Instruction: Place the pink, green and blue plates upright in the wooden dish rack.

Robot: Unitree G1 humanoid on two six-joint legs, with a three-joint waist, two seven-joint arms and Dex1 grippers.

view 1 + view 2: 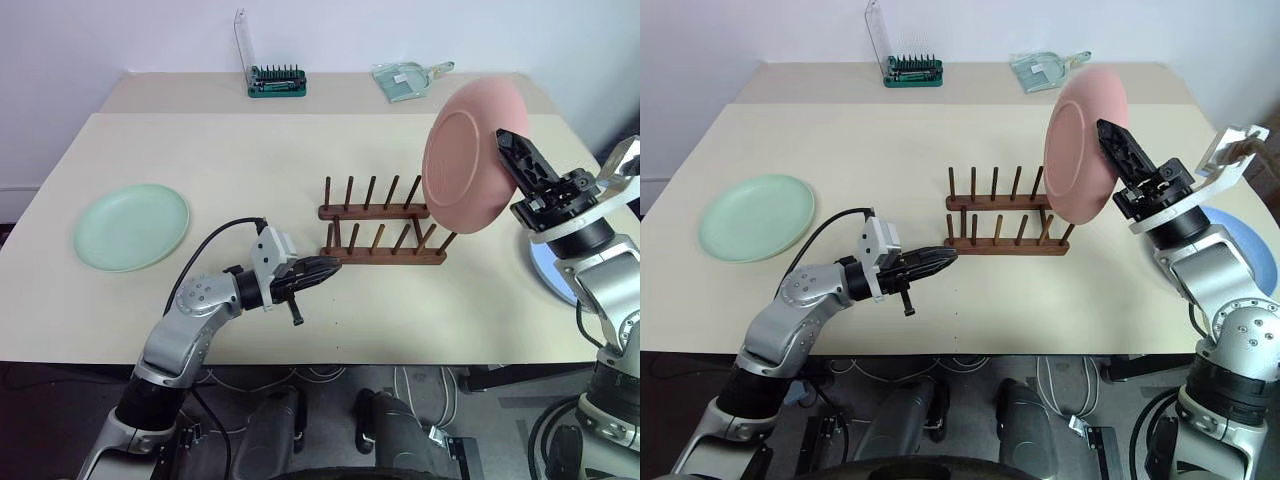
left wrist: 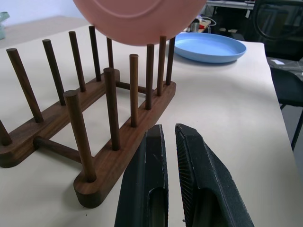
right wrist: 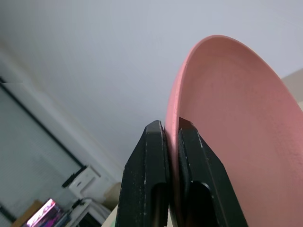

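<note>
A: Start with the right tool [image 1: 512, 150]. What is it doing?

B: Its two black fingers [image 3: 151, 165] pinch the rim of the pink plate [image 1: 462, 155], one finger on each face. The plate is held on edge, nearly upright, in the air over the right end of the wooden dish rack [image 1: 380, 235].

A: Is the plate touching the rack?

B: Hard to say. In the left wrist view its lower edge hangs just above the tops of the far pegs, and I cannot tell whether it grazes one.

A: And the left tool [image 1: 318, 268]?

B: Pressed together with nothing between the fingers. It points level at the near left end of the rack, hovering just above the bench [image 1: 200, 140] and just short of the front rail.

A: How does the rack sit?

B: Flat on the bench near the middle, two dark rails each with a row of upright pegs, every slot bare.

A: The other plates?

B: The green plate [image 1: 131, 226] lies flat on the left of the bench, well apart from the rack. The blue plate [image 1: 1252, 250] lies flat on the right, partly hidden behind the right arm.

A: Anything further out?

B: At the back edge stands a green box of tool bits [image 1: 277, 81] with its clear lid raised, and to its right a clear dustpan-like thing [image 1: 408, 79].
</note>
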